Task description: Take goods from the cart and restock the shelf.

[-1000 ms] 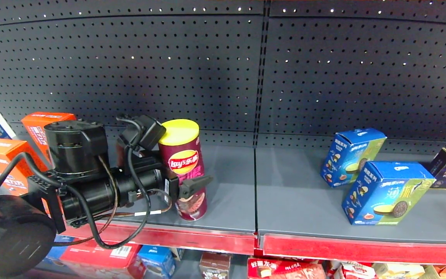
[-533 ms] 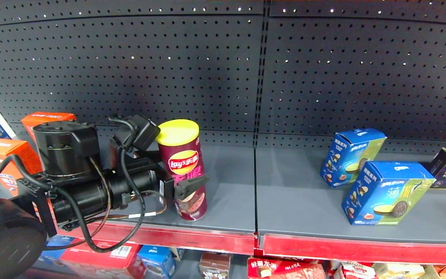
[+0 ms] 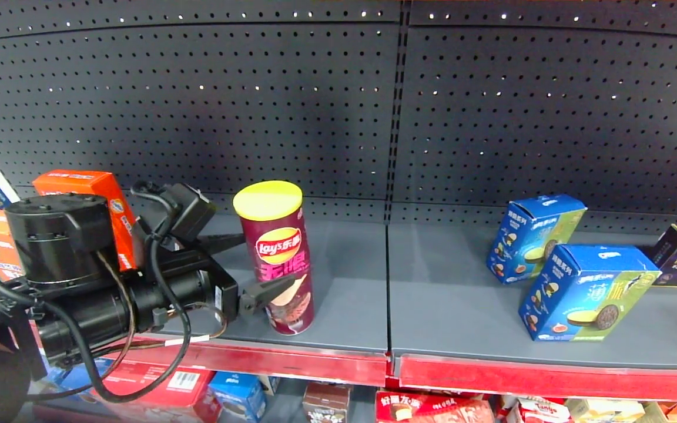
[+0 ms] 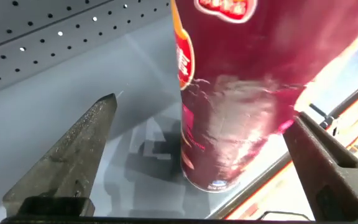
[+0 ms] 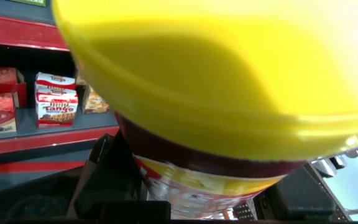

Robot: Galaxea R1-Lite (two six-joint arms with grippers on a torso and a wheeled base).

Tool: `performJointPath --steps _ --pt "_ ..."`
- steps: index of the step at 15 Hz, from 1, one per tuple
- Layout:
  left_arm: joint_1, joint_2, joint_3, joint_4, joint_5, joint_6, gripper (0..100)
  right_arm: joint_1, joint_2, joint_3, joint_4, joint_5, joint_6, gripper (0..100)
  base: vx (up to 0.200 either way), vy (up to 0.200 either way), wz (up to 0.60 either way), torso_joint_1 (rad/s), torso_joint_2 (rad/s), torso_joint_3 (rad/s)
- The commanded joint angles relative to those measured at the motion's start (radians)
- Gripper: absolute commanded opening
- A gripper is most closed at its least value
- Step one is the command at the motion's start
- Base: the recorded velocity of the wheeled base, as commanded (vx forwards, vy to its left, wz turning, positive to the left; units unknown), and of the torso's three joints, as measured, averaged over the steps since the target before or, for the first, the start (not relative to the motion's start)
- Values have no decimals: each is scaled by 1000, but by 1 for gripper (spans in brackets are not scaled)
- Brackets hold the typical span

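A: How many chip cans are showing?
B: Two. The first can (image 3: 274, 258) is standing on the shelf (image 3: 350, 276), left pincer (image 3: 267, 258) spread wide around it. The right pincer (image 5: 204, 186) is squeezing the second can (image 5: 216, 81).

Can (image 3: 277, 258) upright near the shelf's (image 3: 344, 288) front edge, left tool (image 3: 267, 259) just left, fingers spread around it; front box (image 3: 585, 291) and rear box (image 3: 535, 238) well right. Second can (image 5: 216, 93) in right tool (image 5: 201, 186).

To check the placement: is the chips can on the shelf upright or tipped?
Upright: the chips can stands on its base, yellow lid up.
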Motion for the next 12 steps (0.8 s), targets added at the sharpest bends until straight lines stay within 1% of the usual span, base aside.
performJointPath --steps 1,3,4,9,12 --pt "-1 -24 8 0 0 -1 100 0 1 1 0 0 0 0 0 0 0 0 0 0" --pt "-1 -41 26 0 0 -1 100 0 0 1 0 -1 0 0 0 0 0 0 0 0" --pt "17 -67 64 0 2 -1 100 0 0 -1 0 0 0 0 0 0 0 0 0 0" --pt "84 -153 158 1 5 1 100 0 -8 -2 0 0 0 0 0 0 0 0 0 0" --pt "94 -156 159 0 8 1 100 1 -8 -10 -1 0 0 0 0 0 0 0 0 0"
